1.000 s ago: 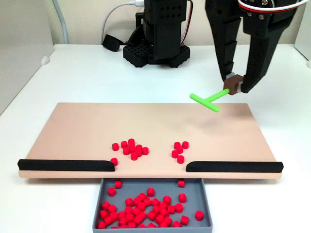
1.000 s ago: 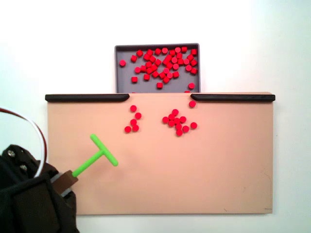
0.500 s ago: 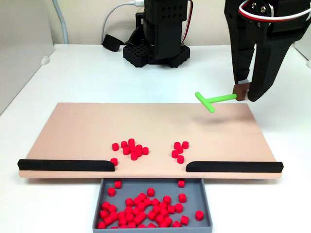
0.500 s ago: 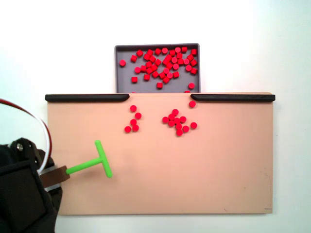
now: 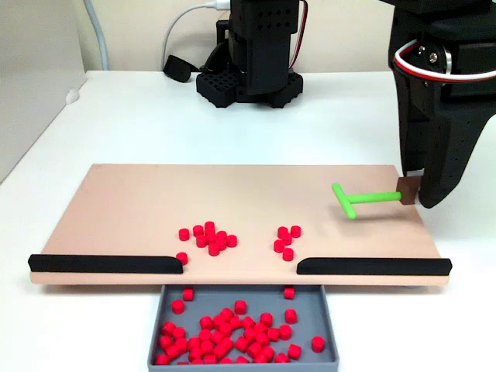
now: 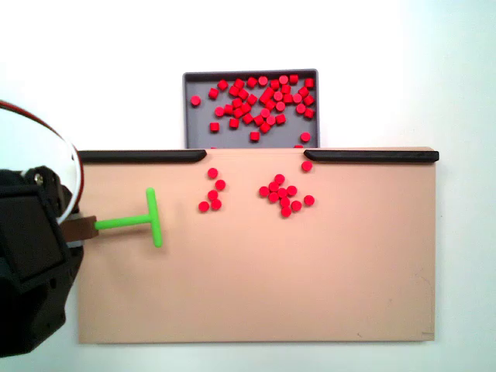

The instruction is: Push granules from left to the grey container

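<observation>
Granules (image 5: pixel 211 239) are lying mostly in the grey container (image 5: pixel 155 325) already, while two small clusters are waiting on the beige board (image 5: pixel 124 201) near the gap between the black bars (image 5: pixel 105 263). Well aside, the gripper (image 5: pixel 411 194) is clenching the green T-shaped pusher (image 5: pixel 356 200).

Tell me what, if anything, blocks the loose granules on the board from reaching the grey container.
Nothing visible does. The loose granules lie on the beige board just short of the gap between the two black bars, and the grey container sits right beyond that gap. The green T-shaped pusher is off to one side.
</observation>
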Tool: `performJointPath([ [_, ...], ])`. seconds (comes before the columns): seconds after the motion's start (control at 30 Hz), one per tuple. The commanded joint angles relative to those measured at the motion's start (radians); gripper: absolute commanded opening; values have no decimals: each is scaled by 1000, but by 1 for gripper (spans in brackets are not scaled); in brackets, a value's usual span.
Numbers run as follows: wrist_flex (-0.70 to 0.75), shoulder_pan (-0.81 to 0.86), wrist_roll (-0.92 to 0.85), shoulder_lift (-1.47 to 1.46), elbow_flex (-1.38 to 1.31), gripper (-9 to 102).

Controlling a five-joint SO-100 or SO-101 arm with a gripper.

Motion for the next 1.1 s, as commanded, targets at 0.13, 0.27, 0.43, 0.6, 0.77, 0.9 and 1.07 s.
performJointPath([
  [0.13, 29, 15, 29, -69, -143, 0],
  [0.27, 29, 28, 38, -81, -143, 0],
  [0.43, 29, 44, 32, -95, -143, 0],
  [0.6, 29, 69, 20, -146, -198, 0],
  [0.77, 29, 80, 17, -179, -233, 0],
  [0.9, 29, 81, 21, -175, -233, 0],
  [1.07, 29, 83, 21, -176, -233, 0],
])
